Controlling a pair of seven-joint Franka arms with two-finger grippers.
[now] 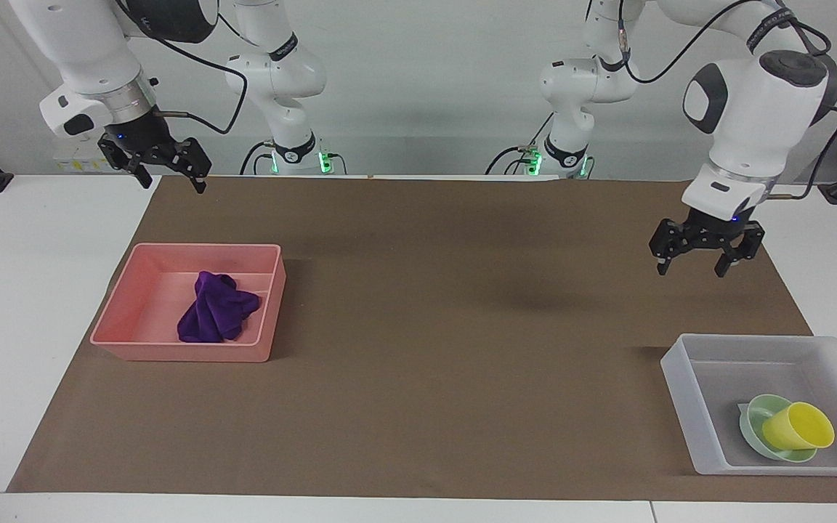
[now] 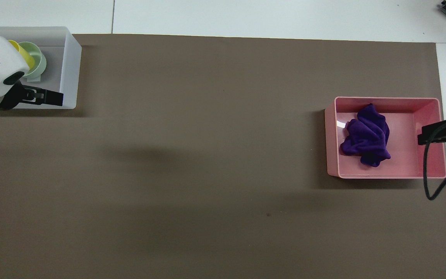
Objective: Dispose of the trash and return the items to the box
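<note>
The purple cloth (image 1: 215, 317) lies crumpled in the pink bin (image 1: 171, 350), also in the overhead view (image 2: 366, 135). The yellow cup (image 1: 800, 427) lies on its side in the mint-green bowl (image 1: 753, 434), which sits in the translucent tray (image 1: 684, 392). My left gripper (image 1: 705, 256) is open and empty, raised over the brown mat beside the tray. From overhead its wrist hides part of the cup (image 2: 28, 59) and the bowl (image 2: 39, 62). My right gripper (image 1: 166, 174) is open and empty, high over the pink bin's outer edge.
A brown mat (image 1: 462, 305) covers most of the white table. The pink bin (image 2: 333, 135) stands toward the right arm's end and the tray (image 2: 71, 66) toward the left arm's end. A black cable (image 2: 426, 170) hangs from the right arm over the bin's edge.
</note>
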